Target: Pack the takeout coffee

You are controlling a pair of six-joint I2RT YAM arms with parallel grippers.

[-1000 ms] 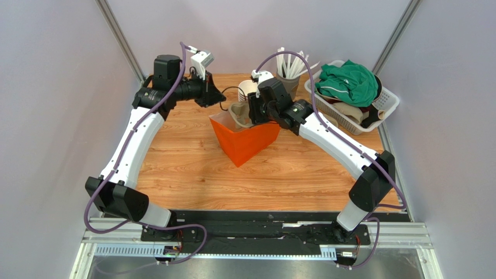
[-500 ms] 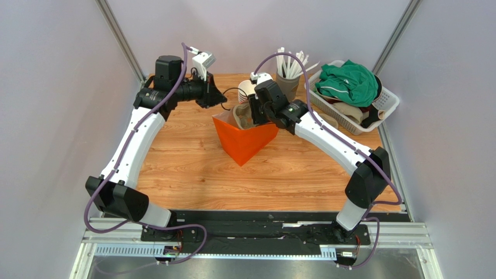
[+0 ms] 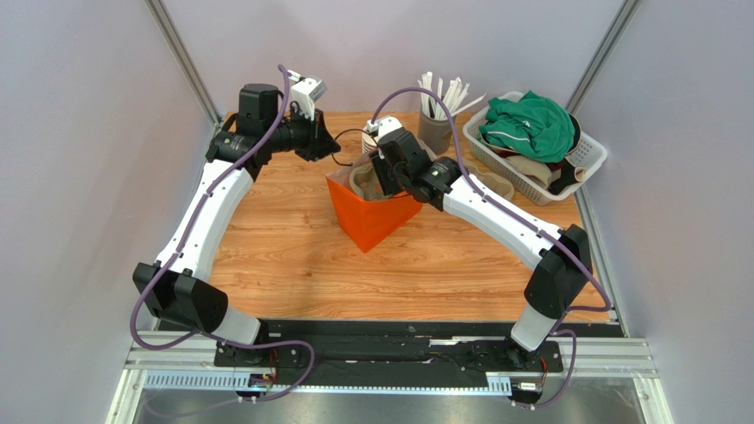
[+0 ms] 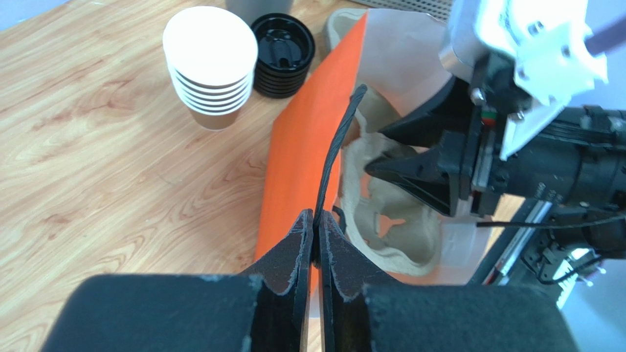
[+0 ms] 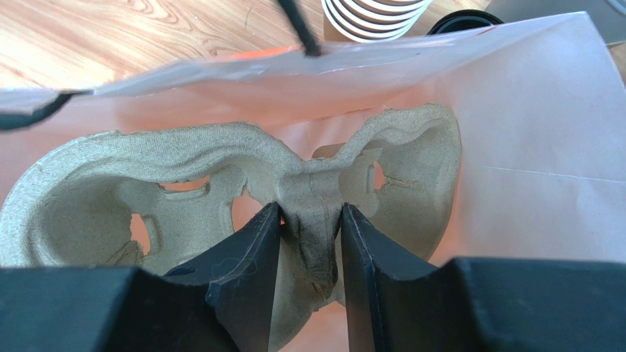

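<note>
takeout coffee: I cannot tell where it is. No single cup with a lid on shows clearly in any view.
second tan cup tray [image 3: 498, 185]: sits just beside the white basket, partly hidden behind the right arm.
orange bag [image 3: 372, 221]: stands on the wooden table [image 3: 283, 247] between the two arms. Its top is open.
cup tray [image 5: 184, 161]: a bumpy tan paper tray with round holes. It is down inside the open top of the bag.
right gripper [image 5: 308, 220]: its two fingers squeeze the middle ridge of the cup tray, one on each side.
bag handle [image 4: 339, 139]: a thin black cord that goes up from the bag's edge.
left gripper [image 4: 317, 242]: its fingers are pressed almost together and pinch the bag handle.
stack of paper cups [image 4: 209, 55]: has no lids and sits on the table near the bag.
stack of black lids [image 4: 283, 44]: touches the side of the cup stack.
grey pot [image 3: 435, 131]: holds white sticks at the back of the table.
white basket [image 3: 588, 159]: at the right, with a green cloth [image 3: 531, 124] on top.
</note>
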